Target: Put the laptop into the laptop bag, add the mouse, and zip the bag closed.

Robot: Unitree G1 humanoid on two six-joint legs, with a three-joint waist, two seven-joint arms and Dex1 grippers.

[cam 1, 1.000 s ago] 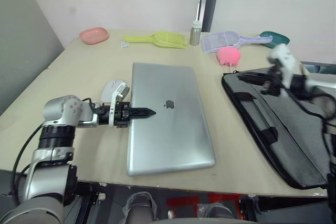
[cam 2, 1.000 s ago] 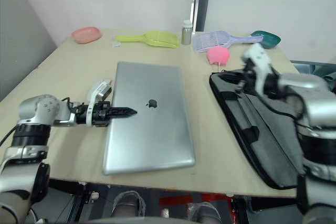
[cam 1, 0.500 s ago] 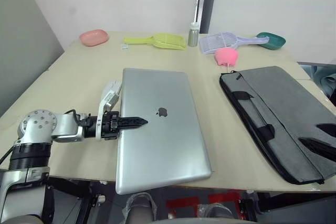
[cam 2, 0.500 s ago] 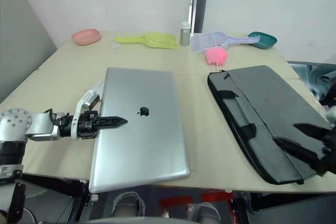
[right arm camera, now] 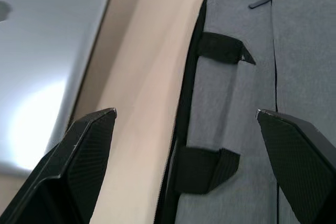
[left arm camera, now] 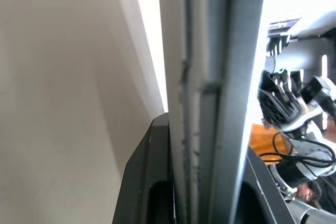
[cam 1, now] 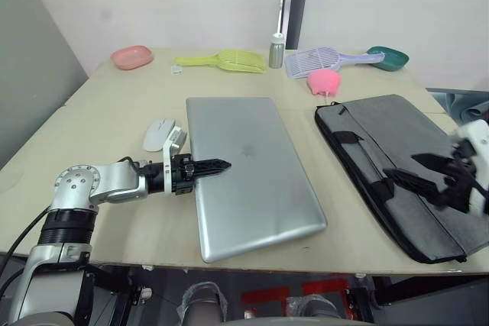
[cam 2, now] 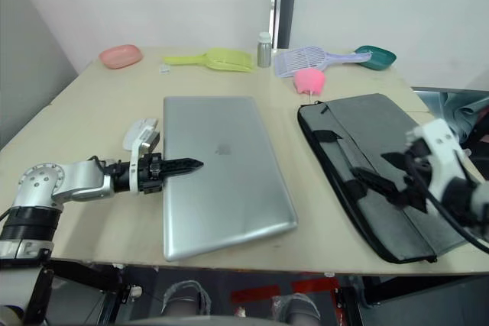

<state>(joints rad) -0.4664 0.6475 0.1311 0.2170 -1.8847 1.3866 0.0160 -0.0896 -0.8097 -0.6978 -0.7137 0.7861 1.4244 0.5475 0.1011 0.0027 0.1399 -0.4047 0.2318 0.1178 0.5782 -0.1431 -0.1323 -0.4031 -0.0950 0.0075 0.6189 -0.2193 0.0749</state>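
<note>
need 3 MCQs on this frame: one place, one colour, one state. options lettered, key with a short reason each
1. Where is the mouse?
A. On the laptop bag
B. On the table beside the laptop's edge on the robot's left
C. Inside the teal bowl

2. What colour is the plush toy behind the laptop bag?
A. Pink
B. Yellow
C. Blue

3. How does the left gripper stand?
A. Open above the mouse
B. Shut on the bag's handle
C. Shut on the laptop

Key: 1 B, the white mouse lies on the tabletop just off the laptop's edge. 2 A, it is pink. 3 C, the left wrist view shows black fingers on both sides of the laptop's edge.
</note>
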